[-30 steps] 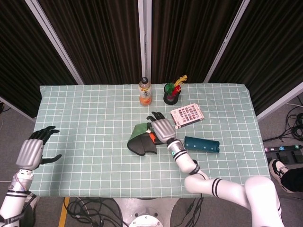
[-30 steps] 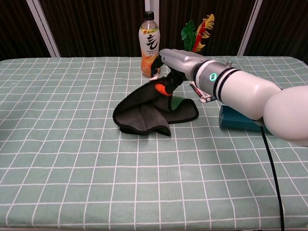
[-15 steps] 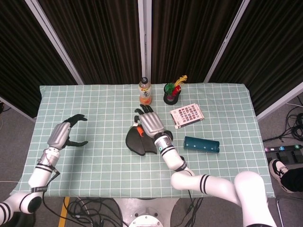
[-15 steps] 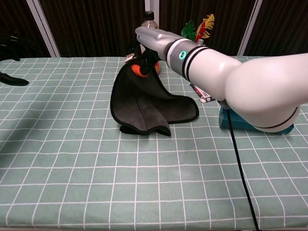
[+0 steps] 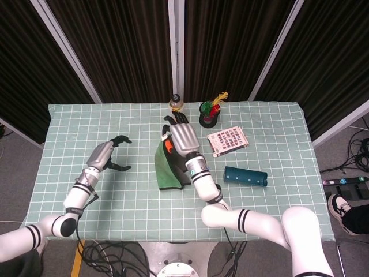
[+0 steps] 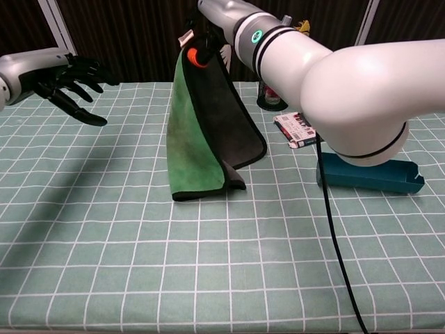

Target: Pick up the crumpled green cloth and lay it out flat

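Observation:
The green cloth [image 6: 198,136] hangs down from my right hand [image 6: 208,31], which grips its top edge high above the table. Its lower end touches the table, folded, with a darker side showing on the right. In the head view the cloth [image 5: 168,170] shows below the right hand [image 5: 180,137]. My left hand [image 6: 59,80] hovers open to the left of the cloth, fingers spread and apart from it. The head view shows the left hand [image 5: 109,153] over the table's left part.
A bottle [image 5: 175,102] and a dark cup with feathers [image 5: 209,114] stand at the back. A printed card box [image 6: 297,131] and a teal box [image 6: 368,174] lie right of the cloth. The checked tablecloth [image 6: 208,278] covers the table.
My right hand has lifted the cloth high, so it now hangs and shows its green side. My left hand has moved in from the left edge toward the cloth.

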Robot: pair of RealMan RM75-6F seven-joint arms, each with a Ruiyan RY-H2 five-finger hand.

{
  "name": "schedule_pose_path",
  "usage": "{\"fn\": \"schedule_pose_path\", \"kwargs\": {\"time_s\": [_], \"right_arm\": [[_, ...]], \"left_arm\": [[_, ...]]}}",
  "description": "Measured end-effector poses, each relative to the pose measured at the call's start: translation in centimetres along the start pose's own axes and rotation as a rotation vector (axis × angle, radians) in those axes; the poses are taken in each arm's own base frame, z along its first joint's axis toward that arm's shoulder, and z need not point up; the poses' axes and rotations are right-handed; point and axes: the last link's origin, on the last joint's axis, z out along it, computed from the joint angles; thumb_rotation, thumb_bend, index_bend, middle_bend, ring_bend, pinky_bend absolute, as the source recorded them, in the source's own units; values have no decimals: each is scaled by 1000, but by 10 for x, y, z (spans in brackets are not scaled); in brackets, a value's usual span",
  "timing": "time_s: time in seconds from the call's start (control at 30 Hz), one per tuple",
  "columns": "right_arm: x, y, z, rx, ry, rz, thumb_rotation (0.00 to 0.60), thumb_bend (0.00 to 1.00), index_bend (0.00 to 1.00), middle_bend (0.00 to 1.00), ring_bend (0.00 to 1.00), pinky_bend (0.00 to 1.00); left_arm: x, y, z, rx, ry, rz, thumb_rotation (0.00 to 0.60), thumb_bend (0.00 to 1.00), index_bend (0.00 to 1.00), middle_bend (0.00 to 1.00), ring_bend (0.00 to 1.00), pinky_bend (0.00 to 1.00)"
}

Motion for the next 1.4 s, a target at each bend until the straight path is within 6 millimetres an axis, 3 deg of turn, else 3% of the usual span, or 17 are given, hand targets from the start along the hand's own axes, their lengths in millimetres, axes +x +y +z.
{"fn": "schedule_pose_path", "kwargs": {"time_s": [0.37, 0.5, 0.67, 0.9, 1.03, 1.4], "right_arm": [[48, -3, 2, 14, 199, -50, 600, 450, 622, 170, 0, 40], [53, -12, -4, 49, 236, -106, 600, 449, 619, 164, 0, 31], [36, -31, -14, 106, 194, -188, 600, 445, 612, 155, 0, 16], [1, -51, -15, 126, 125, -227, 600, 445, 610, 145, 0, 5], [-16, -58, -12, 120, 101, -252, 600, 446, 607, 140, 0, 0], [-30, -69, 0, 84, 105, -248, 600, 437, 600, 135, 0, 0]], "left_arm": [[-2, 10, 6, -14, -9, -17, 600, 0, 336, 280, 224, 270], [-1, 6, 2, -13, -5, -19, 599, 0, 347, 280, 224, 270], [0, 1, -4, 0, -3, -30, 582, 0, 368, 280, 224, 270], [-2, -1, -7, 25, -21, -39, 426, 0, 369, 280, 224, 270], [-4, 1, -5, 38, -28, -38, 367, 0, 369, 280, 224, 270], [-25, 8, -1, 54, -58, 17, 332, 0, 368, 280, 224, 272]]}}
